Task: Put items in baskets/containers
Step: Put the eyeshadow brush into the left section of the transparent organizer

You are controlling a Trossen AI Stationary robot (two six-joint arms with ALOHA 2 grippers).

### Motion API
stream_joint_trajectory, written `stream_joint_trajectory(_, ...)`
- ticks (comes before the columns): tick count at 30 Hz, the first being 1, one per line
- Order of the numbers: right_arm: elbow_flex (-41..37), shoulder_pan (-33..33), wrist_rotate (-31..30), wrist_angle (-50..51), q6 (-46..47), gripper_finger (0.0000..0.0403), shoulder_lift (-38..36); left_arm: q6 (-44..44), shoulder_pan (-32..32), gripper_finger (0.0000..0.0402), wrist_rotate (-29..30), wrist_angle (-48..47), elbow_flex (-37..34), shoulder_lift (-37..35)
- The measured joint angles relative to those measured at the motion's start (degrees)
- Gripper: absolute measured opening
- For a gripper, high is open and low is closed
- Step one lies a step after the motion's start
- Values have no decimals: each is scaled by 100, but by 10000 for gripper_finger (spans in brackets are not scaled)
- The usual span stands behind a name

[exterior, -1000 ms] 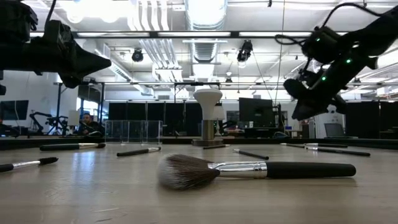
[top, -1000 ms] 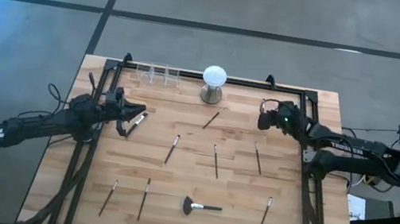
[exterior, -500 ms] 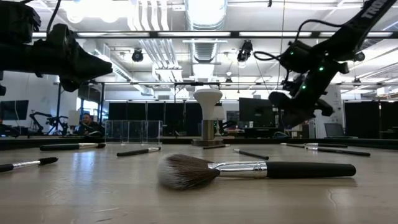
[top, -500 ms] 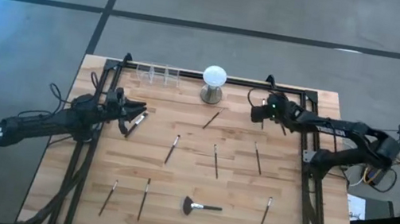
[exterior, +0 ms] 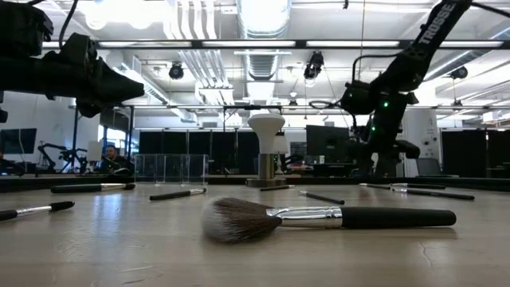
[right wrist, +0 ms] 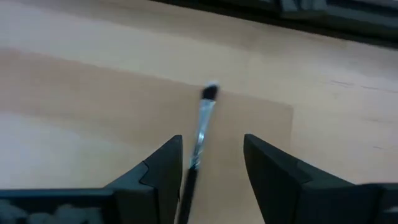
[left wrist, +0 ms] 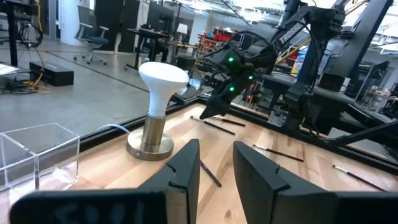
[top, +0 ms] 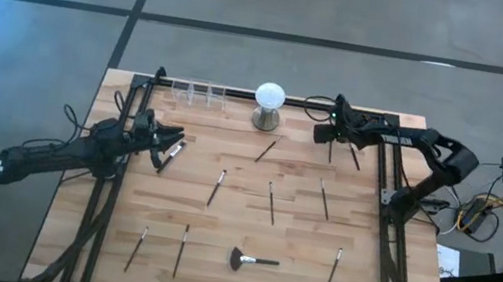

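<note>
the right gripper [top: 327, 133] has swung toward the globe [top: 270, 96], jaws spread over a brush [right wrist: 200, 134].

Right claw [right wrist: 208, 168] parted, pointing down, left claw [left wrist: 214, 165] parted, level

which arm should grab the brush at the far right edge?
Right. The right claw is open directly above that brush, fingers either side of its handle, near the table's far edge. The left claw waits open at the left side, far from it.
</note>
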State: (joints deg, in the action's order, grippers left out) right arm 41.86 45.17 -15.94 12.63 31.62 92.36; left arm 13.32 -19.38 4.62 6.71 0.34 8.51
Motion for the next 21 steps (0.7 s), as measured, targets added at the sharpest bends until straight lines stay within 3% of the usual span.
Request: stream_joint_trajectory(21,195,160,251,-355,-230,52,485,44,4,89,-58,-36,0,11)
